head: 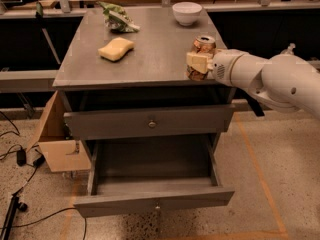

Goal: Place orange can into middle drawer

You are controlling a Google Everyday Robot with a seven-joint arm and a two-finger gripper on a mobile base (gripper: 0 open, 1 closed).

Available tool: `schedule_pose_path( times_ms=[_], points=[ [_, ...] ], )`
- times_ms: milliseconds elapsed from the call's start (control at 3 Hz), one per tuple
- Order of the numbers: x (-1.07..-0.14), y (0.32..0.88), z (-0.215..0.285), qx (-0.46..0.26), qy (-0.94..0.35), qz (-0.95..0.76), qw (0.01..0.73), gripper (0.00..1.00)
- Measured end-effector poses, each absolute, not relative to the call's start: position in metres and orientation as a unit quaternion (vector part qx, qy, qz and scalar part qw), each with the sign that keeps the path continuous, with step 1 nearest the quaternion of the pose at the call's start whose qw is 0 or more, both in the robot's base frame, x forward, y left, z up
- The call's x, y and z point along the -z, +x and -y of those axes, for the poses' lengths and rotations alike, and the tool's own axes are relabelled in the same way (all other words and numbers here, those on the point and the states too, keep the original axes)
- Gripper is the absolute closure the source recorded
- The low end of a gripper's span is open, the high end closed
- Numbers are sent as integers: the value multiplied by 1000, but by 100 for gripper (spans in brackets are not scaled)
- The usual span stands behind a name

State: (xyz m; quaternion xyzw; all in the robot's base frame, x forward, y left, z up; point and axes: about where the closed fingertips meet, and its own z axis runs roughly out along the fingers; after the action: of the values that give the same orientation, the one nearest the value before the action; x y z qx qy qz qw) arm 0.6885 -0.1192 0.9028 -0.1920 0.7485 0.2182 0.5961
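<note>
**Containers.** The middle drawer [155,203] stands pulled out below the gripper [199,63] and somewhat to the picture's left of it. Its grey floor and side walls are in view, and its flat front carries one small round knob. The upper drawer [125,125], directly between the gripper's height and the open drawer, sits pushed in. A white bowl [187,13] stands on the cabinet top [150,59], beyond the gripper toward the far edge; its inside cannot be seen. A cardboard box [57,144] leans beside the cabinet, low and well apart from the gripper on the picture's left, with its contents hidden.

**Counts.** One can, one bowl, one yellow sponge [116,49], one green crumpled packet [117,18], one cardboard box and two knobbed drawer fronts. The sponge and the packet lie on the top, well away from the gripper on the picture's left.

**Task object.** The orange can [204,45] is upright within the gripper, at the near right corner of the cabinet top and above the open drawer's right end. It shows a mottled orange-brown body and a silver top with a pull tab. Whether its base touches the top cannot be told.

**Tool.** The gripper, at the end of the white arm [270,79] that enters from the picture's right, has its cream fingers [196,61] closed on the can's side, holding it.
</note>
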Motion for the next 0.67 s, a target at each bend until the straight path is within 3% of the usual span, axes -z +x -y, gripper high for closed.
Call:
schedule_pose_path(
  times_ms=[667],
  points=[
    [-868,632,128,-220,-123,-786,565,100]
  ],
)
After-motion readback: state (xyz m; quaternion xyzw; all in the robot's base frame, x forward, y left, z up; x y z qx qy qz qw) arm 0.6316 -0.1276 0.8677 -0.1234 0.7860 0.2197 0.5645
